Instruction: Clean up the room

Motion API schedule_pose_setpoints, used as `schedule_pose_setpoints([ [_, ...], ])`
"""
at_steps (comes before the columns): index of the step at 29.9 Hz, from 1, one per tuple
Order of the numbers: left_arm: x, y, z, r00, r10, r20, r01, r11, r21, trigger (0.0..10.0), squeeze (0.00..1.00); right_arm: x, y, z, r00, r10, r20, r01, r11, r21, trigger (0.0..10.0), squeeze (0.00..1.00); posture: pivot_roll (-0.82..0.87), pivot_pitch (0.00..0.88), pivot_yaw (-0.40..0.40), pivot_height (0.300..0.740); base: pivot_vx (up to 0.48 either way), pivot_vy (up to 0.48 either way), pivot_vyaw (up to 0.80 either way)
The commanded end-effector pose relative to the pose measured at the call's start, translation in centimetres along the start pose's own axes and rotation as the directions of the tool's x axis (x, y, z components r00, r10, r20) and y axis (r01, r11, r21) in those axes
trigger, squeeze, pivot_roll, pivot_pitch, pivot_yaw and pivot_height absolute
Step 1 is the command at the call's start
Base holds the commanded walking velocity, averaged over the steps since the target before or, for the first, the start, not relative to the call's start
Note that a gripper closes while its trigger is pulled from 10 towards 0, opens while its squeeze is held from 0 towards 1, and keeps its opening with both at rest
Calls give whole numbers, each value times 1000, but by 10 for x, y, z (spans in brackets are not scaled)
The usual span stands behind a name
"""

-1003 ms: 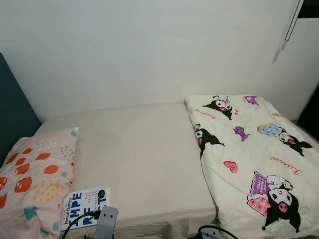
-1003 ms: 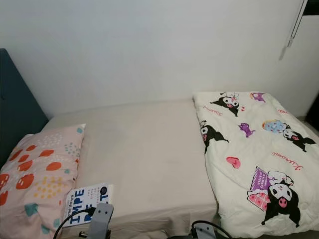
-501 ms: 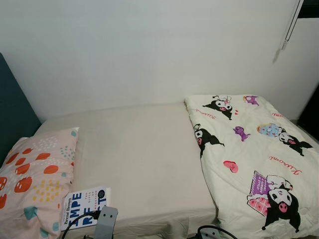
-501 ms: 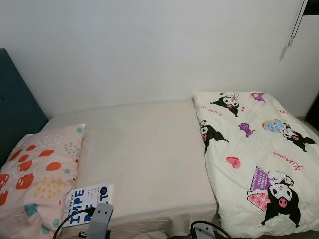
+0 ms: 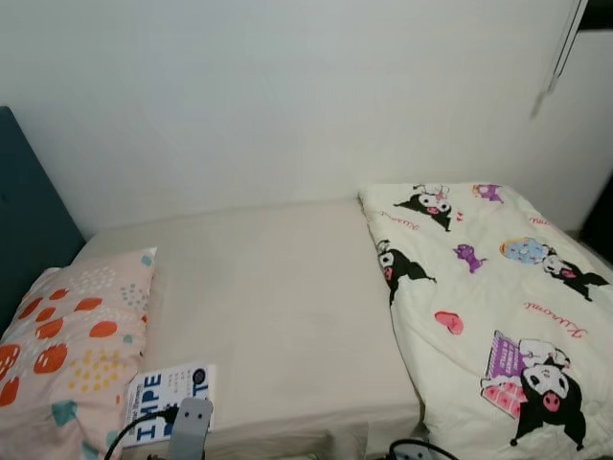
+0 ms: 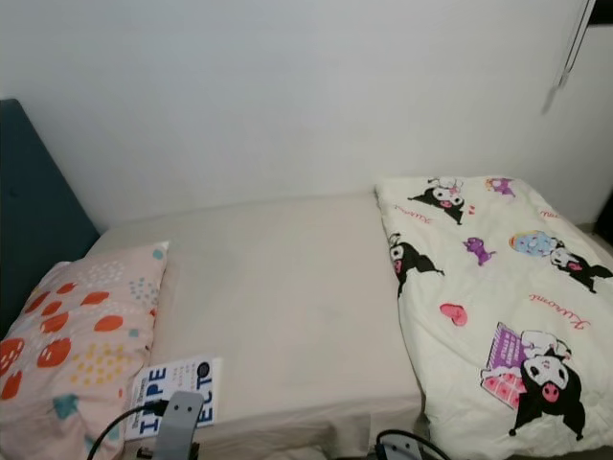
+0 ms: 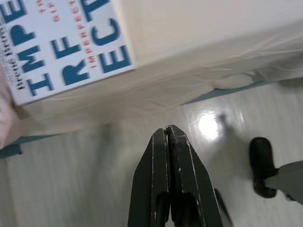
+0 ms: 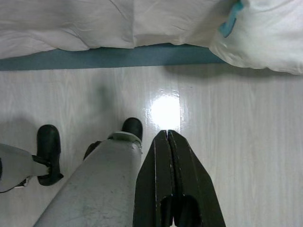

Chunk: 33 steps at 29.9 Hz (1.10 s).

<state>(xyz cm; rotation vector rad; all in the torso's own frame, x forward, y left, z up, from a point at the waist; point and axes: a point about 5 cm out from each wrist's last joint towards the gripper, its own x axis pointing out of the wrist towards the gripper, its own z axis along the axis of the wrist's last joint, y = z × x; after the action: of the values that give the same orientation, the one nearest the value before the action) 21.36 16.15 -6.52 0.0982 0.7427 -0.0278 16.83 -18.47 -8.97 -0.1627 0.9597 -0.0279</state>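
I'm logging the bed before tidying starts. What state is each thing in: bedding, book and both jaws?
Quilt: lying flat over the foot end of the bed.
Pillow: lying flat at the headboard end.
Book: closed, cover up, at the mattress edge beside the pillow.
Sheet: bare across the middle.
Left gripper: jaws shut, empty, above the floor below the book.
Right gripper: jaws shut, empty, above the floor.
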Motion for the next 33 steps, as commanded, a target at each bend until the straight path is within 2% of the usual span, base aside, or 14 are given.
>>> schedule_pose_setpoints([
  [1, -1, -2, -5, 1000, 7, -15, -7, 1000, -11, 10000, 0, 0, 4, 0, 1000, 12, 7, -12, 1000, -17, 10000, 0, -26, 27, 27, 740, 0, 0, 0],
  [3, -1, -4, -3, 1000, 10, -11, -10, 1000, -26, 10000, 0, 0, 5, 1, 1000, 20, 7, -19, 999, -37, 10000, 0, -26, 27, 27, 740, 0, 0, 0],
  [5, -1, -7, -5, 1000, -15, -15, 15, 1000, 14, 10000, 0, 1, 8, 4, 999, 34, 12, -34, 999, -40, 10000, 0, -9, 28, 13, 740, 0, 0, 0],
  [7, -1, -7, -5, 1000, -15, -15, 15, 1000, 14, 10000, 0, 1, 8, 4, 999, 34, 12, -34, 999, -40, 10000, 0, -9, 28, 13, 740, 0, 0, 0],
  [13, -2, -1, -7, 1000, 0, -16, 1, 1000, 15, 10000, 0, 1, 14, 7, 999, 51, 8, -51, 996, -67, 10000, 0, 7, 27, 16, 740, 0, 0, 0],
  [33, -2, 2, -7, 1000, 20, -14, -20, 1000, 5, 10000, 0, 2, 12, 13, 999, 33, 40, -30, 998, -59, 10000, 0, 19, 18, 7, 740, 0, 0, 0],
])
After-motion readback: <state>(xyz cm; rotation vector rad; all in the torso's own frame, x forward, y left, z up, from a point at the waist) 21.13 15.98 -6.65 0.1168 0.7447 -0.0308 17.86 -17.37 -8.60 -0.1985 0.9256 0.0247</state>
